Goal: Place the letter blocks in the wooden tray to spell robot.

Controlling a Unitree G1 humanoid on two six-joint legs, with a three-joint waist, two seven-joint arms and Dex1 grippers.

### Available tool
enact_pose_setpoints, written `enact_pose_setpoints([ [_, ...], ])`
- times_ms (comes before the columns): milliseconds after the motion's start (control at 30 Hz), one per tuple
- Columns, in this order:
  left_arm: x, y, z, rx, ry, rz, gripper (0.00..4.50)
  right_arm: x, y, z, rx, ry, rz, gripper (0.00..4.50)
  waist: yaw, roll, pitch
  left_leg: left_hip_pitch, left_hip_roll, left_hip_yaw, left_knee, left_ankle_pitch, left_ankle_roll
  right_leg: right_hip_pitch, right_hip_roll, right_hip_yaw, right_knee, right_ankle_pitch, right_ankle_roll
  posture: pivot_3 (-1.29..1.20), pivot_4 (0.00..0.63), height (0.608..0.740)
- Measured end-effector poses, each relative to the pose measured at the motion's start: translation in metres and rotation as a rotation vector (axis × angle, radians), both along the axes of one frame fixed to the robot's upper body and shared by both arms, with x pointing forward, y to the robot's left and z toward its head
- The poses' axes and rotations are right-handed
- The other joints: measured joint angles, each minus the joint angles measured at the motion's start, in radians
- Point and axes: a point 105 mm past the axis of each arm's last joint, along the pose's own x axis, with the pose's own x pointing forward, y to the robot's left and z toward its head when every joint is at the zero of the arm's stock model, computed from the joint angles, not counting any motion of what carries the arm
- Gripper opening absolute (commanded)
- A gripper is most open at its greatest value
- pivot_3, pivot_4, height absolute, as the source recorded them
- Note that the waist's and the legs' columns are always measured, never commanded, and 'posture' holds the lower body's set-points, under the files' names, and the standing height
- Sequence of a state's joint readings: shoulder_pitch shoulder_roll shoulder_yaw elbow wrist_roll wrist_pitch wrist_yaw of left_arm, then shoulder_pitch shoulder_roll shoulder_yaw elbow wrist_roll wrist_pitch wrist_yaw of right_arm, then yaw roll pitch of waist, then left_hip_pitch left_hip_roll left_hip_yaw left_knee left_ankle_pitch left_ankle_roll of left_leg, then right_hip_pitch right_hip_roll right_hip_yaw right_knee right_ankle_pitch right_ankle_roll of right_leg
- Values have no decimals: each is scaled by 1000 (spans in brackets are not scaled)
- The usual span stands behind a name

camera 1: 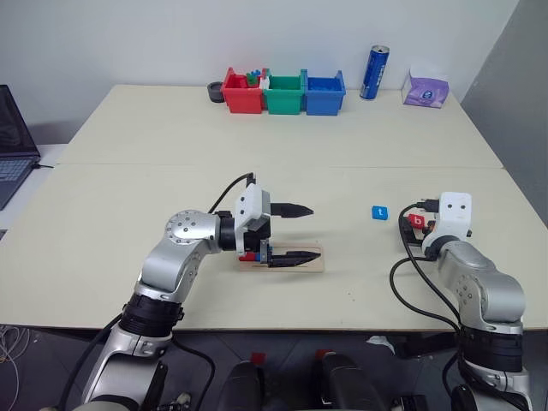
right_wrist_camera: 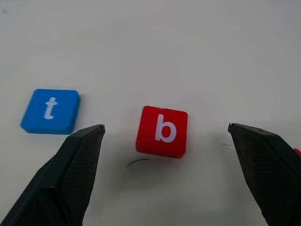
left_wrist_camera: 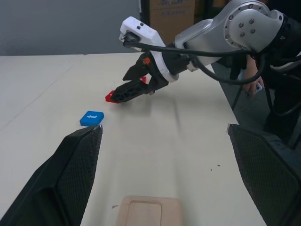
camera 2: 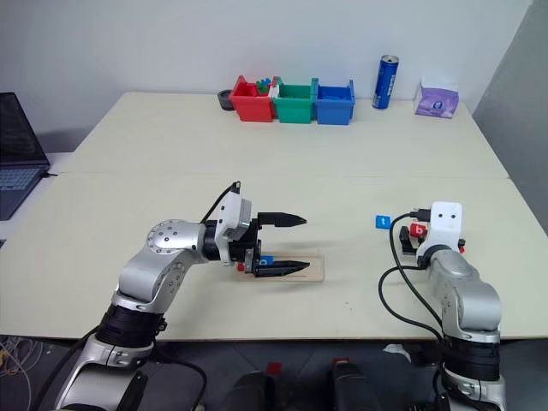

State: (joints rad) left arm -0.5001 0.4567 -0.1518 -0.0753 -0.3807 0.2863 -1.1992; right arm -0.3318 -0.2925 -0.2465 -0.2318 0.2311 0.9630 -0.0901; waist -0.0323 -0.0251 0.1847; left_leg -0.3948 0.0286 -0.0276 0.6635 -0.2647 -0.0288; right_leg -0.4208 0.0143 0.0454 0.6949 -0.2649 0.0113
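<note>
My left gripper (camera 1: 301, 233) is open and points right, its lower finger lying over the wooden tray (camera 1: 310, 261). A red block (camera 1: 247, 256) and a blue block (camera 1: 266, 251) sit at the tray's left end, partly hidden by that gripper. To the right, the blue "t" block (camera 1: 379, 212) lies flat on the table. Beside it lies the red "b" block (right_wrist_camera: 162, 131). My right gripper (right_wrist_camera: 165, 127) is open and hangs low over the "b" block, one finger on either side. A sliver of something red (right_wrist_camera: 297, 151) shows past the right finger.
Red (camera 1: 242, 94), green (camera 1: 283, 94) and blue (camera 1: 324, 92) bins stand at the table's far edge. A black round thing (camera 1: 216, 91) sits to their left. A blue can (camera 1: 374, 72) and a tissue pack (camera 1: 425, 87) stand to their right. A laptop (camera 1: 13, 145) is at the far left.
</note>
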Motion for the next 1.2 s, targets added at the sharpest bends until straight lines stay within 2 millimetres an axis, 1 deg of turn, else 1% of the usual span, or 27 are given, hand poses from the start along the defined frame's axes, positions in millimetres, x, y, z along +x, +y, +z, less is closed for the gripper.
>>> enact_pose_setpoints([
  [100,-1,3,-3,8,0,4,4488,2,-2,-10,30,30,-38,4500,-1,0,0,0,0,0,-1,0,0,0,0,0,0,0,0,0,150,740],
  [333,-6,3,-8,11,8,10,4488,8,-1,-11,38,8,-46,4500,0,1,0,1,0,1,0,0,0,0,0,0,0,0,0,0,150,740],
  [433,-6,2,-7,11,3,9,4500,13,3,-11,32,-2,-38,3906,-3,1,0,1,0,2,-1,0,0,0,0,0,0,0,0,0,150,740],
  [467,-6,3,-7,12,3,10,4500,14,5,-11,36,-5,-34,3604,-3,1,0,1,0,1,-1,0,0,0,0,0,0,0,0,0,150,740],
  [567,-6,4,-8,18,2,14,4500,15,9,-12,45,-11,-27,2431,-2,1,0,1,0,1,-1,0,0,0,0,0,0,0,0,0,150,740],
  [600,-6,4,-8,19,2,14,4500,16,10,-12,45,-11,-25,2155,-1,1,0,1,0,1,-1,0,0,0,0,0,0,0,0,0,150,740],
  [633,-6,4,-8,21,1,15,4500,16,11,-12,45,-10,-23,1738,-1,1,0,1,0,1,0,0,0,0,0,0,0,0,0,0,150,740],
  [667,-5,5,-8,23,1,16,4500,16,10,-12,40,-11,-26,1449,-1,1,-1,1,0,1,0,0,0,0,0,0,0,0,0,0,150,740],
  [833,-5,5,-8,25,-1,23,4500,13,12,-13,44,-6,-25,1458,-1,1,-1,1,0,1,-1,0,0,0,0,0,-1,0,0,0,150,740],
  [933,-6,8,-9,37,0,23,4500,6,19,-12,56,15,-10,1458,0,1,-1,1,1,0,-1,0,0,0,0,1,-1,0,0,0,150,740],
  [1000,-8,13,-13,61,9,24,4500,-5,24,-12,64,47,9,1458,-1,1,-1,0,1,-1,-2,0,0,0,0,1,-2,0,0,0,150,740],
  [1067,-11,21,-19,90,25,27,4500,-18,34,-11,74,88,48,1458,-2,1,-1,0,1,-1,-3,0,0,0,1,1,-2,-1,0,0,150,740],
  [1133,-14,30,-24,114,45,38,4500,-30,45,-10,90,130,93,1458,-3,1,-1,0,1,-2,-2,0,0,0,1,1,-2,-1,0,0,150,740],
  [1200,-19,39,-30,137,63,41,4500,-44,62,-9,108,180,160,1458,-4,1,-1,0,2,-2,-2,0,0,0,1,0,-2,-1,0,0,150,740],
])
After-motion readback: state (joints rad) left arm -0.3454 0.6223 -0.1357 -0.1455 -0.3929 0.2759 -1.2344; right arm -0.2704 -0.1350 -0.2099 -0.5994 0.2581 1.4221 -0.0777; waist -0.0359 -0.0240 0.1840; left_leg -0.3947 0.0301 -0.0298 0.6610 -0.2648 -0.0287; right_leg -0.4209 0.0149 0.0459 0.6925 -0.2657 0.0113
